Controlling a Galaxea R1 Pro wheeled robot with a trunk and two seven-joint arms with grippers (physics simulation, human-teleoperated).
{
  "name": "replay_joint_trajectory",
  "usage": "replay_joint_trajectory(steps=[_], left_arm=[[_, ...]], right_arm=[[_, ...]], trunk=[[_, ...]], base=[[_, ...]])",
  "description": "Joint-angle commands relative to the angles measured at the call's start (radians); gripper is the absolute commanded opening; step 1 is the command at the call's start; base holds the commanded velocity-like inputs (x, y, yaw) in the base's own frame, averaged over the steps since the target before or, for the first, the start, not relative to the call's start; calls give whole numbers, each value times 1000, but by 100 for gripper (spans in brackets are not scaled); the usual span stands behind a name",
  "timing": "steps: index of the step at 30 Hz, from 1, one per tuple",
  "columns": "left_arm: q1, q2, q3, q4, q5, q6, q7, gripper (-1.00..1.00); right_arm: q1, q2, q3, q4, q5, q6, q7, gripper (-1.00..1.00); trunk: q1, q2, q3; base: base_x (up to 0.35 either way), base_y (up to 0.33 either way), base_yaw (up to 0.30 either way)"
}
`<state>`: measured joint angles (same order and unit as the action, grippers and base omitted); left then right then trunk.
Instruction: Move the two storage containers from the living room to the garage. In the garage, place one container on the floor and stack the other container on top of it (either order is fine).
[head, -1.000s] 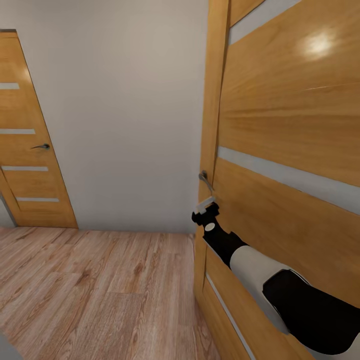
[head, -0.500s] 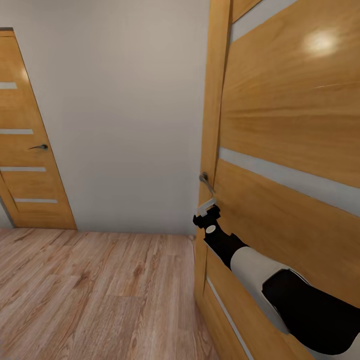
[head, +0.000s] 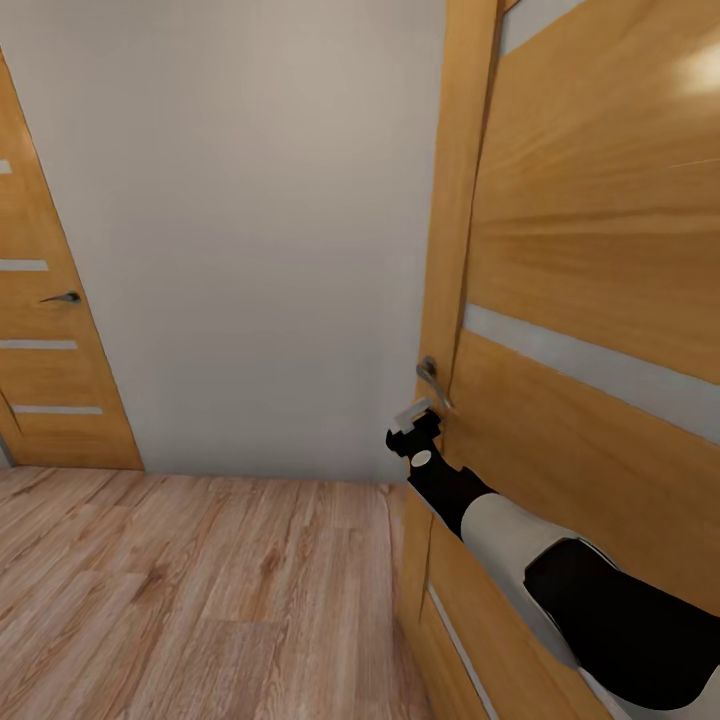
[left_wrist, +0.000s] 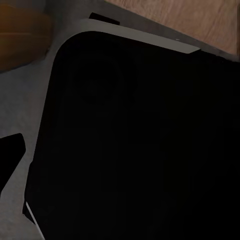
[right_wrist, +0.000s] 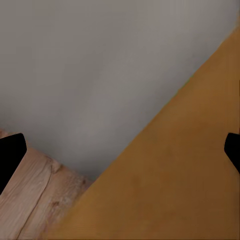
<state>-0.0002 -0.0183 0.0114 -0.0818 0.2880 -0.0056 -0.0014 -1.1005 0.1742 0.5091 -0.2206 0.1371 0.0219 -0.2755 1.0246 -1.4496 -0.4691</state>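
Neither orange-red storage container is in view. My right gripper (head: 411, 416) is stretched out at the edge of an orange-wood door with pale stripes (head: 600, 250), just below its metal lever handle (head: 432, 375). In the right wrist view its black fingertips (right_wrist: 10, 155) stand far apart at the picture's sides, open and empty, facing the door's face (right_wrist: 175, 185) and a grey wall. My left gripper (left_wrist: 120, 165) hangs close against a dark part of my own body, with one fingertip (left_wrist: 10, 155) showing out at the edge.
A plain grey-white wall (head: 260, 250) stands ahead. A second striped wood door (head: 45, 350), shut, with a dark handle (head: 62, 297), is at the far left. Light wood-plank flooring (head: 200, 600) runs between them. The near door takes up the whole right side.
The whole picture has shifted as the camera moved closer: the near door and its handle now sit further right, the handle just above my right gripper. The far door slid left.
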Motion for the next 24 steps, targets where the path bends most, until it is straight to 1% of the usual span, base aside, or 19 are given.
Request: replay_joint_trajectory(steps=[1,11,14,16,17,18,20,24], left_arm=[[0,0,1,-1,5,-1,0,100],[0,0,1,-1,5,-1,0,100],[0,0,1,-1,5,-1,0,100],[0,0,1,-1,5,-1,0,100],[0,0,1,-1,5,-1,0,100],[0,0,1,-1,5,-1,0,100],[0,0,1,-1,5,-1,0,100],[0,0,1,-1,5,-1,0,100]], right_arm=[[-1,0,-6,1,11,3,-7,100],[-1,0,-7,5,8,3,-8,100],[-1,0,-12,7,7,3,-8,100],[-1,0,-26,7,7,4,-8,100],[-1,-34,-58,7,8,4,-8,100],[-1,-43,-65,7,8,3,-8,100],[-1,-52,-72,7,8,3,-8,100],[-1,-80,-78,7,9,4,-8,100]], trunk=[[0,0,-1],[0,0,-1],[0,0,-1],[0,0,-1],[0,0,-1],[0,0,-1],[0,0,-1],[0,0,-1]], base=[[161,0,0],[45,0,0],[2,0,0],[0,0,0],[0,0,0],[0,0,0],[0,0,0],[0,0,0]])
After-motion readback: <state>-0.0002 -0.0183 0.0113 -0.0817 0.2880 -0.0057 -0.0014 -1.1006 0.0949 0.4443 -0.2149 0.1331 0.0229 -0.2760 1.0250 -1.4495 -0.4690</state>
